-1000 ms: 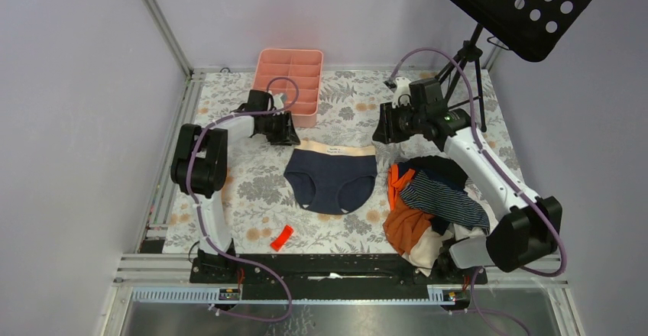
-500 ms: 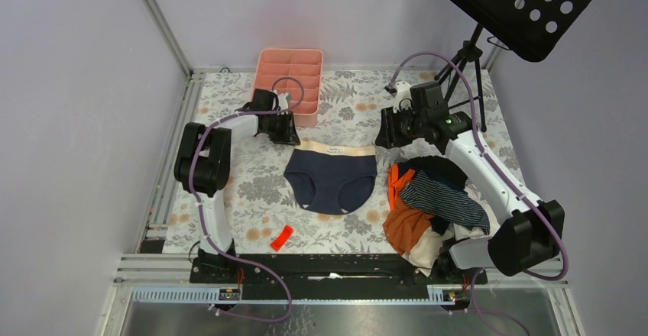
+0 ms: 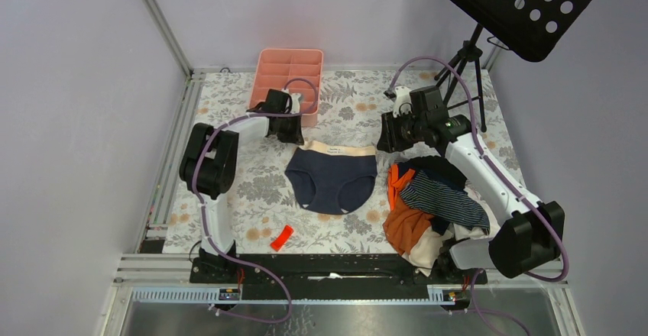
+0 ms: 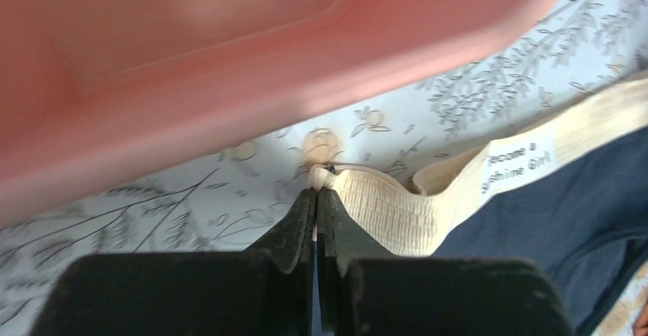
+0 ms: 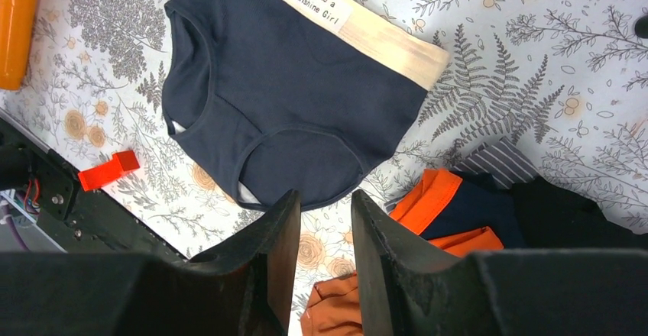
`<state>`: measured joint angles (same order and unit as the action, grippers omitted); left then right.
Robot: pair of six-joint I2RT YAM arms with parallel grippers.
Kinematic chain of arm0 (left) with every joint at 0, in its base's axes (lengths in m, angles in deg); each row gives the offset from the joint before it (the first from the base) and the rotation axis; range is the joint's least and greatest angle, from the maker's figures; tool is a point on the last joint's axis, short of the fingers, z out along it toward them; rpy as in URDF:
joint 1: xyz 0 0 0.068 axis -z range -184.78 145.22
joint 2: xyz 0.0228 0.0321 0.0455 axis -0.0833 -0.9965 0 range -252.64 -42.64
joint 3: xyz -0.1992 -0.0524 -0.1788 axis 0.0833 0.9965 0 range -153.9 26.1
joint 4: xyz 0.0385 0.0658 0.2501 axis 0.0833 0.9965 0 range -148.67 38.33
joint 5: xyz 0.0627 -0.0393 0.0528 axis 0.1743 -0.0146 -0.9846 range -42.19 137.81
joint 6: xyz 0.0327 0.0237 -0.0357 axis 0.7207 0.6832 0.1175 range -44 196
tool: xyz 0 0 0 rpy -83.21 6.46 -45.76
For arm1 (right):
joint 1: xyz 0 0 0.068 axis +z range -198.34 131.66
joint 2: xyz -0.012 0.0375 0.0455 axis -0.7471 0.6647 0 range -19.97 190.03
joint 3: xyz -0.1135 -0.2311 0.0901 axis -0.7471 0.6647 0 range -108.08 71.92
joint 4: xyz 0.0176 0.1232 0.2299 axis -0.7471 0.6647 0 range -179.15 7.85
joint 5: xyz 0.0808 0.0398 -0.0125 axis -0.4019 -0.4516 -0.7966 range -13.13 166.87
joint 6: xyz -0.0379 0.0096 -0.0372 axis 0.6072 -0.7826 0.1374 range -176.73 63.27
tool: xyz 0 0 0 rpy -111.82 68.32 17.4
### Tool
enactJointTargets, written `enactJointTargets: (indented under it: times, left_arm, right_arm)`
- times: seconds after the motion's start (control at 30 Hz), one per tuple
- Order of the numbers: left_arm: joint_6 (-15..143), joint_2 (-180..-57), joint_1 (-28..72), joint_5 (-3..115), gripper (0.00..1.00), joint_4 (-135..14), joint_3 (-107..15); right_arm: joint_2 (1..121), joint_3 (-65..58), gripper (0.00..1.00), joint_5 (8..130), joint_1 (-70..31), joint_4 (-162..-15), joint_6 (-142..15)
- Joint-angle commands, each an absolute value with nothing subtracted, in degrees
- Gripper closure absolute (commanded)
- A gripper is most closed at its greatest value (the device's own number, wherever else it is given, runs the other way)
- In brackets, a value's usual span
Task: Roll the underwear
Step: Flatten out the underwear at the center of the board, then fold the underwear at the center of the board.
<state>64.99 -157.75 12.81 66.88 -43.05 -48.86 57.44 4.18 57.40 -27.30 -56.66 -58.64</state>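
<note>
Beside the pink tray, the left tool is clamped on the waistband corner of the limp, light underwear, likely its firmest hold; the right tool gapes empty.

pink divided tray: far centre | red piece: near edge | orange garment: right side

Your top camera sat high behind both arm bases, tilted down across the whole surface. Left wrist camera: low and very close, you looked along the left end effector toward the pink tray. Right wrist camera: higher, you looked nearly straight down past the right end effector. All three views shared the navy underwear and the floral surface.
</note>
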Motion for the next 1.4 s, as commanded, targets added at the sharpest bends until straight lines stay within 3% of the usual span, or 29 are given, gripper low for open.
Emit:
enactJointTargets:
  times: [0.0, 0.37, 0.6, 0.87, 1.17, 1.37]
  left_arm:
    - [64.96, -154.59, 10.95, 55.35, 1.00, -37.57, -46.80]
    - [63.42, -145.59, 9.46, 53.99, 1.00, -37.01, -38.87]
    - [62.87, -143.58, 2.62, 59.21, 1.00, -36.10, -36.51]
    - [63.88, -143.99, -1.39, 72.30, 1.00, -37.29, -34.92]
    - [63.07, -143.97, -5.97, 74.11, 1.00, -36.96, -35.96]
    - [62.86, -143.68, -6.58, 73.47, 1.00, -36.87, -36.23]
  right_arm:
    - [57.06, 3.03, 0.64, 55.38, -26.53, -56.71, -55.28]
    - [64.53, 2.46, 0.70, 55.64, -2.65, -65.49, -33.86]
    - [78.96, -4.96, 0.75, 56.68, 8.04, -76.31, -32.87]
    - [93.57, -11.53, 0.74, 59.49, 13.20, -89.71, -32.21]
    - [103.95, -20.50, 0.66, 61.92, 14.84, -96.08, -36.32]
    - [106.60, -20.17, 0.62, 63.40, 14.78, -96.06, -36.02]
